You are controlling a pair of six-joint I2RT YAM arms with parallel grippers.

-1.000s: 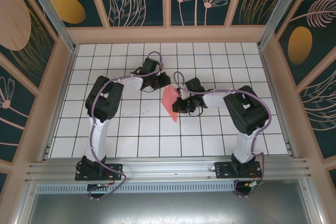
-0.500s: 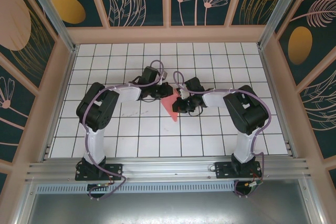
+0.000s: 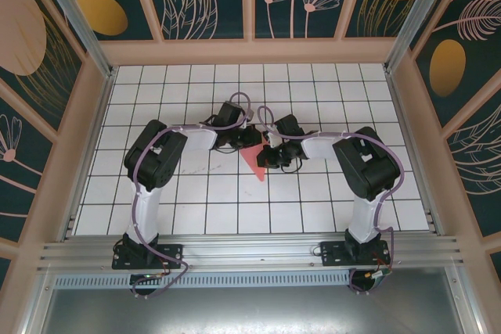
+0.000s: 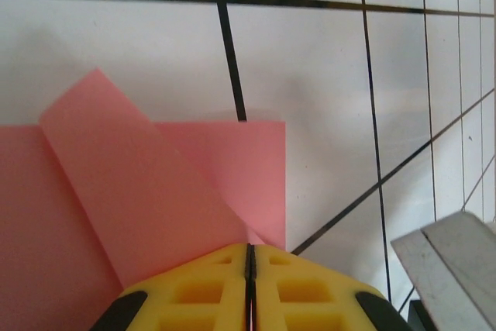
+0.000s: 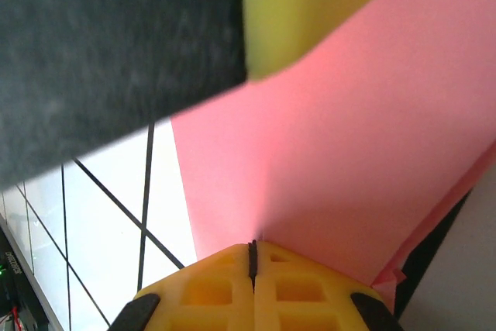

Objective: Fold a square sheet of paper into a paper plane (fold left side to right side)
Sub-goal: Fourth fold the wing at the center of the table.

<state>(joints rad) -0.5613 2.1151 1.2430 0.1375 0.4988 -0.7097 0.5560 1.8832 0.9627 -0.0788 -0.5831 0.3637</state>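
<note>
Table: matt white square tiles with thin black grid lines, inside a frame of pale wood and aluminium rails.

Left arm and right arm: black and white links with lilac cable, both bent inward so the wrists meet over the table's middle.

Pink paper: thin and plain. From above it reads as a narrow wedge pointing toward the near edge, lying between the two wrists.
- Left wrist view adds detail. The sheet lies flat with a straight right edge, and a diagonal strip is folded over it.
- Right wrist view shows a soft crease running to the fingertips, and a doubled edge at lower right.

Left gripper: yellow ribbed pads slightly apart, tips at the folded strip. Not pinching; whether pressing, cannot tell.

Right gripper: pads closed, nipping the paper where the crease ends.
</note>
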